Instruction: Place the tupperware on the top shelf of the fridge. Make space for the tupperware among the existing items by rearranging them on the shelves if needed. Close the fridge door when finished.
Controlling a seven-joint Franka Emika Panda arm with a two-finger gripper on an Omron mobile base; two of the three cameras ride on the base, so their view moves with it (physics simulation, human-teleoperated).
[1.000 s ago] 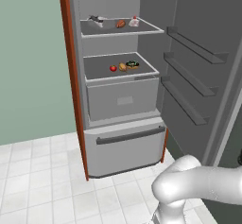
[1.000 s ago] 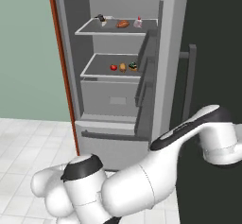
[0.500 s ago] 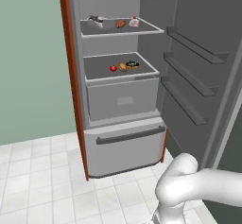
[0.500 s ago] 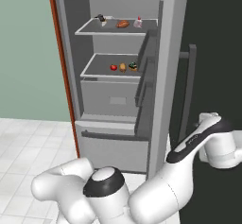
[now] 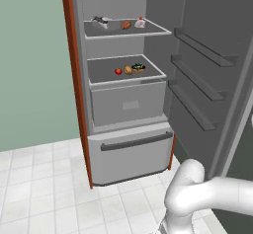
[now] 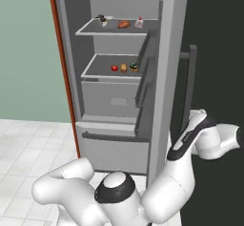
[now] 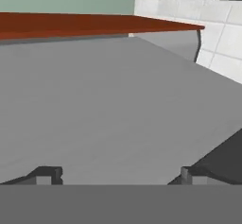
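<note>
white tile floor (image 5: 39, 188); fridge (image 5: 123, 144) open, 3 foods (image 5: 128, 70) on lower shelf.

The robot's arm (image 6: 162, 196) is built of smooth, glossy white rounded segments, thick and tube-like, with bulbous elbows. Dark grey to black bands mark the joints: a round white cap ringed in black on one lower joint, and a slanted black band across the upper link. Two small, dark grey, blocky finger tips (image 7: 46, 175) show at the hand.
</note>
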